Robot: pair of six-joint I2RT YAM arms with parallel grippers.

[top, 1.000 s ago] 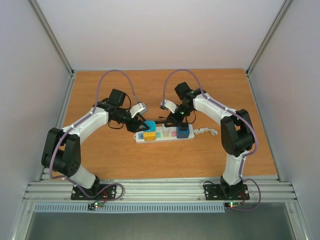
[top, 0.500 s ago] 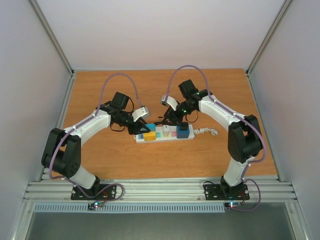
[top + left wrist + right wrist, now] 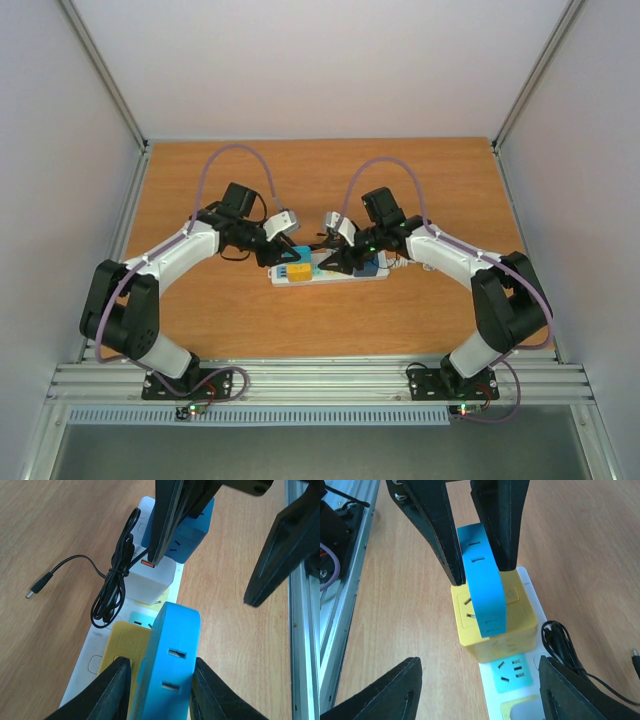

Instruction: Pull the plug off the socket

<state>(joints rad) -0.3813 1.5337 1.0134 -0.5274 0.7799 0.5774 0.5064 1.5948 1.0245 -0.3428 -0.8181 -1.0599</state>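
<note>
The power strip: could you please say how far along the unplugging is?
Done: left gripper placed around the light-blue plug. In hand: it stands on top of the yellow adapter; whether it has left the power strip, I cannot tell. Left: lifting it clear; right gripper is open.

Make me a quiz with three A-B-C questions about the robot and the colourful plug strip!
1. Where does the yellow cube sit on the power strip?
A) at its end on the robot's left
B) in its middle
C) off it, on the wood

2. What colour is the plug between the left end effector's fingers?
A) red
B) light blue
C) purple

3. How is the right end effector?
A) shut on the yellow cube
B) shut on a cord
C) open, holding nothing

Answers:
1 A: the top view shows yellow at that end.
2 B: both wrist views show black fingers on either side of a light-blue plug.
3 C: its fingers stand wide apart, touching nothing.
</note>
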